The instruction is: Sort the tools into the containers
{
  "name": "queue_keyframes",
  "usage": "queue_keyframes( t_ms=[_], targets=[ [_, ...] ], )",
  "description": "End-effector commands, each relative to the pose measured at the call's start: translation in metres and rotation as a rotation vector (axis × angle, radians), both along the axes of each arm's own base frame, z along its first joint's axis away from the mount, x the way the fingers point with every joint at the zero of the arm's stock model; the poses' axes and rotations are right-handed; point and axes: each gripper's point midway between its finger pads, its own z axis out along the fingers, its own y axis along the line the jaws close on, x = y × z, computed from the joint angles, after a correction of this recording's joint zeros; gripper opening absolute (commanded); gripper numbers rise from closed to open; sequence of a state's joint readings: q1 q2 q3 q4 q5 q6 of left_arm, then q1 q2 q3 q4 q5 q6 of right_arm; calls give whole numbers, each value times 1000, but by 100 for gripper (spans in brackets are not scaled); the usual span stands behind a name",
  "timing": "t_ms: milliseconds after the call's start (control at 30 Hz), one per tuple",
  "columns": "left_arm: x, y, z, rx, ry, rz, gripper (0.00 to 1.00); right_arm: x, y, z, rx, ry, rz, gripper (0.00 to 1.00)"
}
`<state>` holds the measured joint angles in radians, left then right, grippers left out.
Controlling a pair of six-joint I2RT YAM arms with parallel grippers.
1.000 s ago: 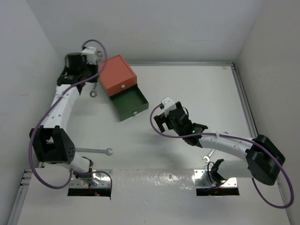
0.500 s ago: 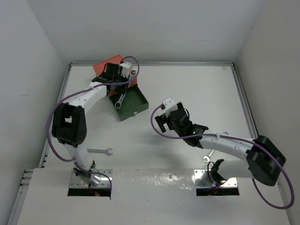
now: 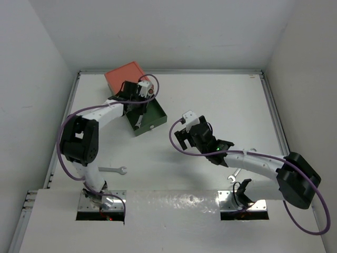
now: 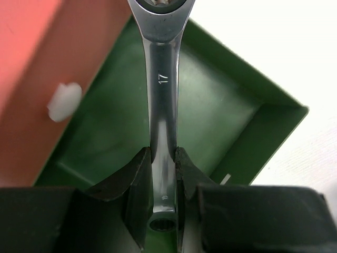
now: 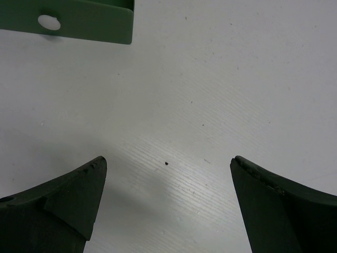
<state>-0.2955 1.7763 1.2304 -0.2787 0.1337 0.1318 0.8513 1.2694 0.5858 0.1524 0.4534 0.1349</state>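
My left gripper (image 3: pixel 136 107) is shut on a silver wrench (image 4: pixel 162 105) marked 17 and holds it over the open dark green drawer (image 3: pixel 152 117), whose inside shows in the left wrist view (image 4: pixel 221 105). The orange-red drawer (image 3: pixel 122 76) sits above and behind it, and its white knob (image 4: pixel 63 100) shows in the left wrist view. My right gripper (image 3: pixel 184 138) is open and empty over bare table (image 5: pixel 166 174). A second wrench (image 3: pixel 114 169) lies near the left arm's base. A third (image 3: pixel 234 175) lies beside the right arm. The black hex key is not in view.
The green drawer's front with its white knob (image 5: pixel 48 21) is at the top left of the right wrist view. Purple cables (image 3: pixel 63 158) loop along both arms. White walls enclose the table on the left, back and right.
My left arm has swung right from beside the box to above the green drawer, carrying the wrench. The right arm has not moved.
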Motion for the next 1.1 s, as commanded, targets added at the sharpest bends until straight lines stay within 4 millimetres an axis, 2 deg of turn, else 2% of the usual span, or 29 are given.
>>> queue_keyframes(
  t_ms=[0,167,267,333,367,400,467,500,533,633,767,867,900,933,967,1000,1033,1067],
  targets=[
    [12,-10,19,-53,-80,6,0,6,5,12,23,-26,-7,99],
    [1,-12,1,-48,-16,11,0,5,4,10,13,-21,-5,99],
    [1,-16,-4,-63,5,5,0,6,5,10,4,-20,-1,99],
    [5,-19,0,-71,2,1,0,7,5,11,-5,-21,0,99],
    [5,-20,-2,-73,13,7,3,7,5,11,-6,-22,-1,99],
    [7,-19,0,-73,11,13,15,8,5,12,-6,-23,0,99],
    [12,-21,11,-88,-7,21,23,7,7,14,-9,-24,15,99],
    [14,-23,15,-97,-14,20,31,7,9,14,-8,-22,23,99],
    [18,-25,24,-110,-35,20,34,7,11,15,-4,-19,31,99],
    [28,-27,45,-122,-77,29,36,9,21,23,8,3,58,99],
    [33,-28,56,-131,-85,42,36,15,21,32,20,74,5,99],
    [34,-33,67,-158,-93,32,36,21,-1,32,88,173,-130,99],
    [35,-35,71,-166,-96,32,36,31,-25,31,112,202,-221,99],
    [40,-38,87,-197,-111,43,36,32,-38,30,176,245,-303,99],
    [41,-43,98,-219,-120,31,36,27,-59,22,171,299,-372,99],
    [43,-44,107,-231,-133,25,36,34,-94,18,189,315,-491,99],
    [49,-49,129,-253,-165,6,36,22,-122,11,190,347,-601,99],
    [52,-50,140,-255,-185,1,36,17,-158,6,202,362,-743,99]
  ],
)
